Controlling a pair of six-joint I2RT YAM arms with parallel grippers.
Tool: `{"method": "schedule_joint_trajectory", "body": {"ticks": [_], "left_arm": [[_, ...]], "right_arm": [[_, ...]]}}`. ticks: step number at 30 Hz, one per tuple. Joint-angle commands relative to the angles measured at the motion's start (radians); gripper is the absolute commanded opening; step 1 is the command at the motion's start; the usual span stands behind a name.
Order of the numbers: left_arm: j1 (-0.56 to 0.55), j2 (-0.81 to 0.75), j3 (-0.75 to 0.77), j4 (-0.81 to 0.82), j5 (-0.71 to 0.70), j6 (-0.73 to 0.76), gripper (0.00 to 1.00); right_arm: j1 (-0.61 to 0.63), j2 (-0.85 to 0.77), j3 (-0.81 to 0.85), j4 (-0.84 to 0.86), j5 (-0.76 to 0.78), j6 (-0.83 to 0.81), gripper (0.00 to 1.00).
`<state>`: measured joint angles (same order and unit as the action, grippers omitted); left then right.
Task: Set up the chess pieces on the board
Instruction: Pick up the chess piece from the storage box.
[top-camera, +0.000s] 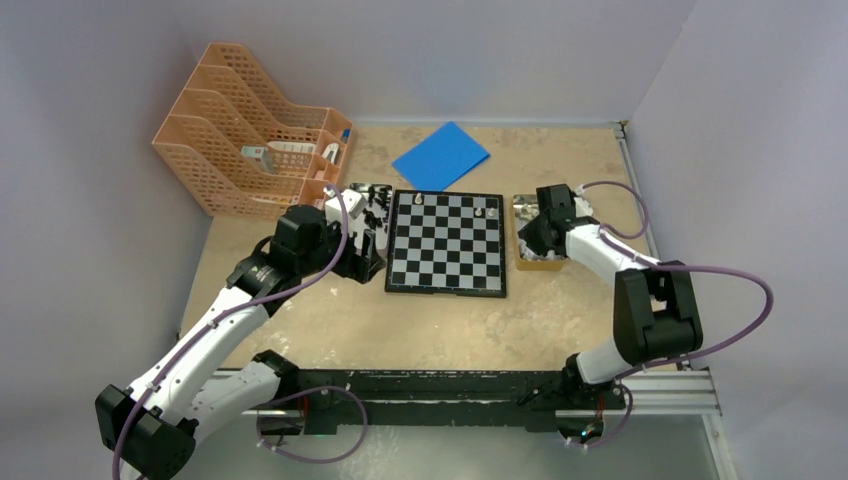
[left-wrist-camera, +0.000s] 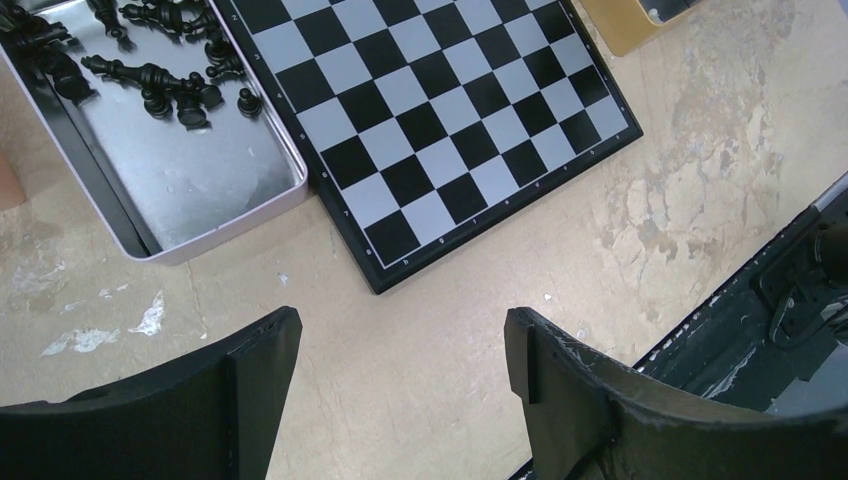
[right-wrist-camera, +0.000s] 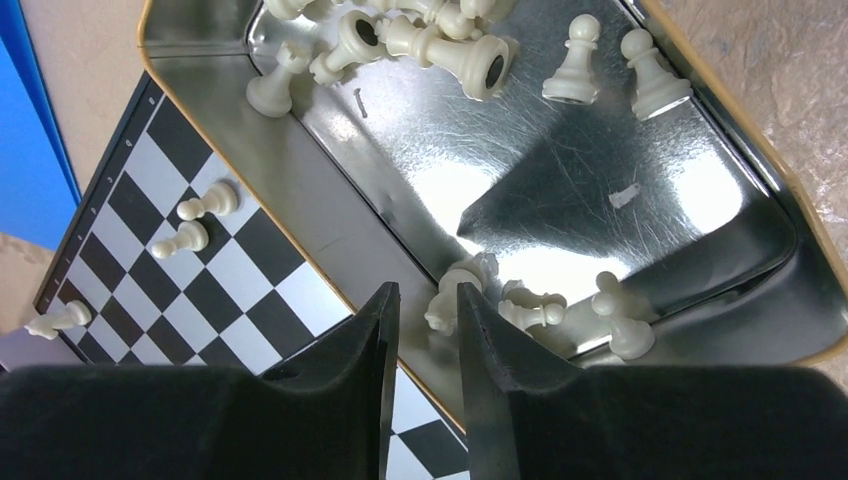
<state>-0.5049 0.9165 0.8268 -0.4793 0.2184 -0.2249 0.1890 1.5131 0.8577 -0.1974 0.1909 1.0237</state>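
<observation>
A: Cream pcs (right-wrist-camera: 440, 40) first. Most lie heaped in the steel tin (right-wrist-camera: 330, 230) just R of the board (top-camera: 446, 243). Only three sit on the board, all at its far edge: one near the far-L corner, two side by side toward the far-R. Setup's barely begun, I'd say.

B: And the black pcs (left-wrist-camera: 150, 80)?

A: All in a second tin (left-wrist-camera: 200, 190), just beside the board's L edge. None on the squares.

B: Fingers?

A: Right fingers (right-wrist-camera: 350, 340) are down in the cream tin, nearly together w/ a thin gap, tips right at a toppled cream pc (right-wrist-camera: 462, 278). Can't tell if it's pinched or only touched. Left fingers (left-wrist-camera: 250, 370) are wide apart, nothing between them, hanging over bare bench (left-wrist-camera: 420, 300) by the board's near-L corner.

B: Risks?

A: That pc lies on its side w/ neighbours crowding it. A pinch on the round body could squirt it out or drag a 2nd pc along. Tin floor looks slick and the wall's close, so the tips may scrape it. And a pc lifted sideways won't stand on its square; it could knock the pair there.
</observation>
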Motion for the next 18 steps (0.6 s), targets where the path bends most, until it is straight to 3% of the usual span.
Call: {"method": "schedule_joint_trajectory", "body": {"ticks": [1,10,18], "left_arm": [[0.005,-0.012,0.017,0.026,-0.013,0.01,0.75],[0.005,-0.01,0.016,0.024,-0.022,0.01,0.75],[0.005,-0.007,0.016,0.022,-0.028,0.012,0.75]], "right_arm": [[-0.002,0.011,0.004,0.037,0.019,0.015,0.3],[-0.002,0.069,0.01,0.033,0.025,-0.017,0.27],[-0.001,0.066,0.02,0.007,0.041,-0.051,0.15]]}}
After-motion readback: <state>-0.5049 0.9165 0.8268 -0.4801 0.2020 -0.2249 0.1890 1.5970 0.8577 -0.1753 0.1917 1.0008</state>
